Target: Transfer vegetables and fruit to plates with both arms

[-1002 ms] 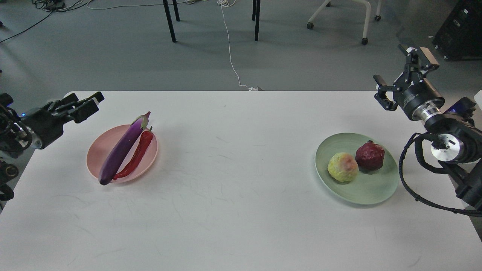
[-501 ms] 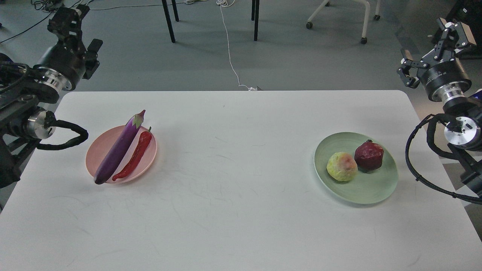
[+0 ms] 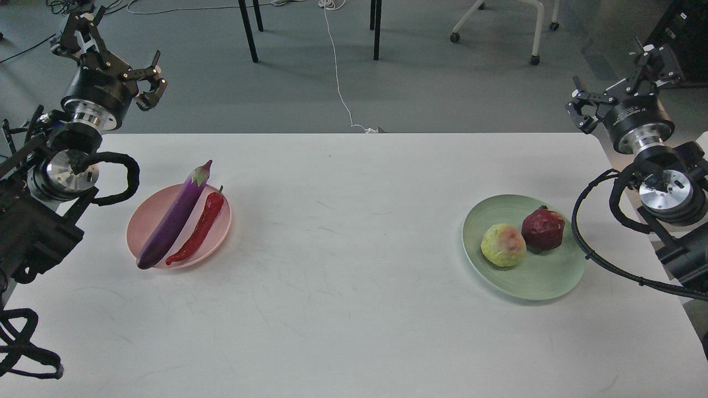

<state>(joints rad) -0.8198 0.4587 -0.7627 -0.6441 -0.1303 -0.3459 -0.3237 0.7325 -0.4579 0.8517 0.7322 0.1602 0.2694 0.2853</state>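
The purple eggplant [image 3: 174, 218] and the red chili pepper [image 3: 198, 228] lie side by side on the pink plate [image 3: 145, 224] at the left of the table. The dark red pomegranate [image 3: 543, 228] and the yellow-green fruit [image 3: 503, 245] sit touching on the pale green plate [image 3: 545, 276] at the right. My left gripper [image 3: 110, 58] is open and empty, held up beyond the table's far left corner. My right gripper [image 3: 619, 80] is open and empty, held up beyond the far right corner. Both are well away from the plates.
The white table [image 3: 343, 287] fills most of the view. Behind it on the grey floor are black table legs [image 3: 249, 30], a white cable [image 3: 337, 72], a wheeled chair base [image 3: 531, 33] and a black case [image 3: 683, 33] at the far right.
My left arm has swung up from the table's left edge to beyond the far left corner. My right gripper has moved up and back. The eggplant has shifted slightly to the left on its plate; the other food and the plates have not moved.
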